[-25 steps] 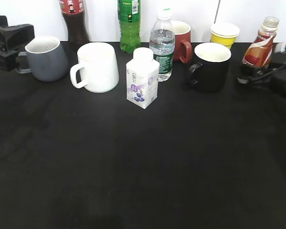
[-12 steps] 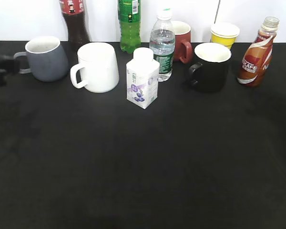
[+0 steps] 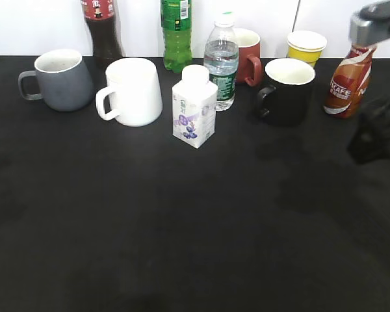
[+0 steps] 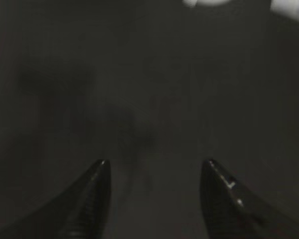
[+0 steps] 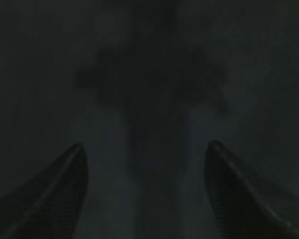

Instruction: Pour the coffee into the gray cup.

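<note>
The coffee bottle [image 3: 346, 81], with its brown, red and white label, stands upright at the back right of the black table. The gray cup [image 3: 60, 79] stands at the back left, handle to the left. My right arm [image 3: 376, 133] shows as a dark blur at the right edge, in front of and beside the bottle, not holding it. My right gripper [image 5: 144, 147] is open and empty over dark cloth. My left gripper [image 4: 154, 164] is open and empty over dark cloth, and is out of the exterior view.
Along the back stand a cola bottle [image 3: 101, 29], a white mug [image 3: 131, 91], a green bottle [image 3: 176, 32], a milk carton [image 3: 194, 107], a water bottle [image 3: 221, 62], a red mug [image 3: 248, 55], a black mug [image 3: 286, 91] and a yellow cup [image 3: 306, 47].
A second ago the right gripper was at the coffee bottle and the left one by the gray cup's handle. Both drew away; the bottle stands upright. The right arm has re-entered at the right.
</note>
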You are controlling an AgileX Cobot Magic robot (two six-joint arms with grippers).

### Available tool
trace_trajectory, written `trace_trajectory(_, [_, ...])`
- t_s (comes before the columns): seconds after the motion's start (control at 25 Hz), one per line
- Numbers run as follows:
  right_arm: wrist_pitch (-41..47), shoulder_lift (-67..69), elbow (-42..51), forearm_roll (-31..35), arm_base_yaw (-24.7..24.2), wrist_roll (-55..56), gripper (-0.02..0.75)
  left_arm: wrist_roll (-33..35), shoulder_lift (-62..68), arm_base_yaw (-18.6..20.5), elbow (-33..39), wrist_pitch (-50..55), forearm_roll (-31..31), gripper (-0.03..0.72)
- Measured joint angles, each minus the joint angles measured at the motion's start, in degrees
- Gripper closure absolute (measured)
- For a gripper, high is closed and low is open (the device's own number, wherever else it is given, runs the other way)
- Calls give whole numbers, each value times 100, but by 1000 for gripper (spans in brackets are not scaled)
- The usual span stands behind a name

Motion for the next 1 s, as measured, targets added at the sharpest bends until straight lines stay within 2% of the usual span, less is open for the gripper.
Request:
trace_trajectory(0.08, [155, -186, -83, 72, 0, -291, 168, 0, -245, 0, -69, 915, -12, 251])
trace_trajectory(0.16, [194, -473, -83, 169, 9, -403, 168, 0, -793, 0, -69, 1377, -30, 251])
trace_trajectory(0.36, [835, -1528, -90, 438, 7, -676, 168, -10, -2693, -6, -81, 1434, -392, 253])
trace_trajectory(0.48, [1269, -2353, 4, 438, 7, -665, 168, 263, -3523, -6, 62, 1434, -417, 253])
trace_trajectory(0.64, [1326, -3718, 952, 438, 7, -599, 168, 294, -3849, -6, 843, 1451, -353, 253])
trace_trajectory(0.76, [1348, -4636, 1694, 158, 7, -229, 168, 313, -3849, -6, 1286, 1457, 197, 253])
trace_trajectory(0.84, [1149, -4854, 2045, 46, 7, -185, 168, 332, -3849, -6, 1537, 1478, 284, 253])
trace_trajectory(1.0, [439, -4881, 2872, 156, 7, -171, 168, 369, -3849, -6, 1607, 1032, 290, 253])
